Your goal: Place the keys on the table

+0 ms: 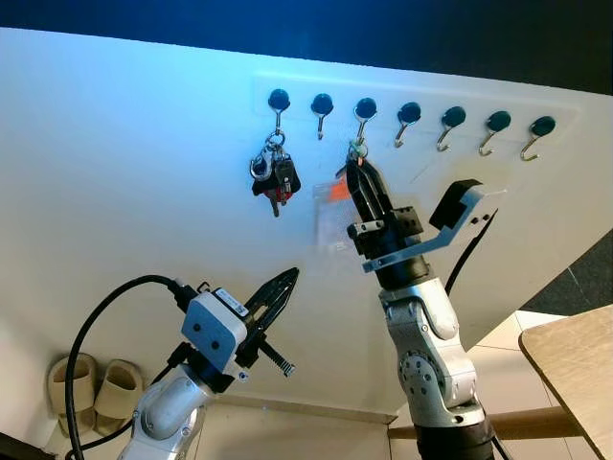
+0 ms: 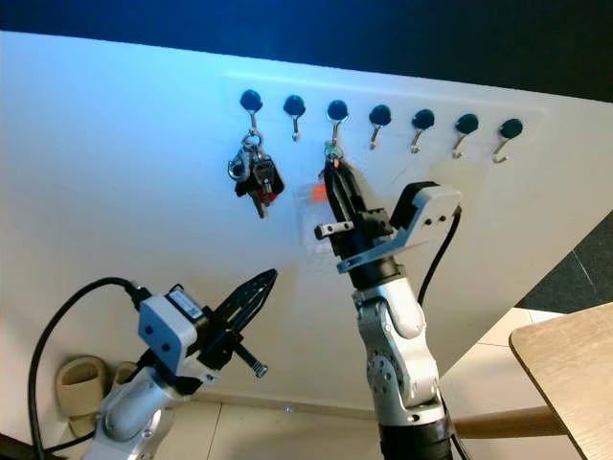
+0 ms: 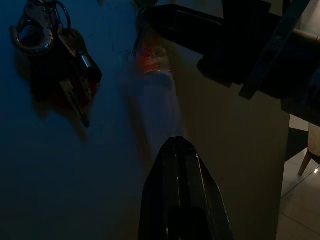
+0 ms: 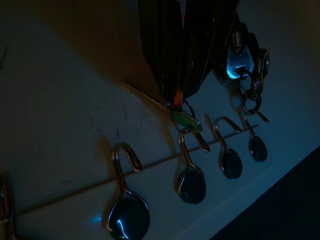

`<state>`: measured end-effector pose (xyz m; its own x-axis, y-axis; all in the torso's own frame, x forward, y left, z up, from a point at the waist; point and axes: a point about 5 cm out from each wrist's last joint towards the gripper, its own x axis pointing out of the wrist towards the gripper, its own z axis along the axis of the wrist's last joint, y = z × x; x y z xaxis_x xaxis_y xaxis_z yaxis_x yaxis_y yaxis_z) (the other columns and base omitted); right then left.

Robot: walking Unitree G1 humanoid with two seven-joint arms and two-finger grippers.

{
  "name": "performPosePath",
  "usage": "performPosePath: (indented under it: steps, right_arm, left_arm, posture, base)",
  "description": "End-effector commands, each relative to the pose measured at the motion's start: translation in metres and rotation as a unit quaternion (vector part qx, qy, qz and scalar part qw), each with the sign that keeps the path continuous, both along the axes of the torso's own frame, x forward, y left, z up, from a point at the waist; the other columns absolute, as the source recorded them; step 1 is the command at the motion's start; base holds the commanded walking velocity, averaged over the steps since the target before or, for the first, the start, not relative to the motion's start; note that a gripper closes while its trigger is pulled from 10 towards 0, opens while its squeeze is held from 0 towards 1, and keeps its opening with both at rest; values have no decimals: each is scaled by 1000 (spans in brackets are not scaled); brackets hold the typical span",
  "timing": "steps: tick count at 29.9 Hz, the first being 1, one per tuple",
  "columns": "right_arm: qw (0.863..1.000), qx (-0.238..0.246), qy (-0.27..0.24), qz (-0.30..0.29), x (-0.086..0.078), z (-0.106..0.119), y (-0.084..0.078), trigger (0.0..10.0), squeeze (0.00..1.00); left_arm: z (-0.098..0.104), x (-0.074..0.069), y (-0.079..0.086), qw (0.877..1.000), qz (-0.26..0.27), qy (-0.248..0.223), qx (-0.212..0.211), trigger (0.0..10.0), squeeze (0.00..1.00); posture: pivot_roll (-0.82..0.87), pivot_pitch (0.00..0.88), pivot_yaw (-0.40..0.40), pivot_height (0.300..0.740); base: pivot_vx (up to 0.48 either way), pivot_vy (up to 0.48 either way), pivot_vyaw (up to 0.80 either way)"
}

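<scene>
Black keys [image 1: 275,179] hang long-axis down off first hook; right tool [image 1: 358,169] clamped on neighbouring tag [image 1: 335,192]

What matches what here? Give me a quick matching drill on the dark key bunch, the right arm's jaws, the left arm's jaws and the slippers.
Things:
1. dark key bunch
2. right gripper
3. left gripper
4. slippers

Places:
A. on the floor by the wall, lower left
B. hanging from the leftmost hook
C. raised below the hooks, apart from them
D. at the third hook, on a small tagged ring

Pairs: 1-B, 2-D, 3-C, 4-A
</scene>
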<state>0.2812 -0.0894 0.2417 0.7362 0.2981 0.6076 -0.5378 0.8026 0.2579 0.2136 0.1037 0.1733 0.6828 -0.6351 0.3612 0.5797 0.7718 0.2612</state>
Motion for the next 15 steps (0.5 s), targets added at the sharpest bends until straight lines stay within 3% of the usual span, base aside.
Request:
performPosePath:
  steps: [1, 7, 15]
  right_arm:
    - [1000, 7, 7, -2, 2, -1, -2, 0, 0]
    - [1000, 11, -2, -1, 1, 3, -2, 0, 0]
    - [998, 13, -57, 8, -8, 20, -1, 0, 0]
  left_arm:
    - [0, -2, -2, 1000, -6, 1, 8, 10000, 0]
    - [0, -2, -1, 1000, -4, 0, 7, 10000, 0]
    - [1, -2, -1, 1000, -4, -1, 7, 10000, 0]
  posture:
    - [78, 110, -80, 740]
    - [79, 110, -82, 740]
    - [78, 111, -81, 740]
  base:
    - [0, 0, 0]
    - [0, 0, 0]
    - [0, 0, 0]
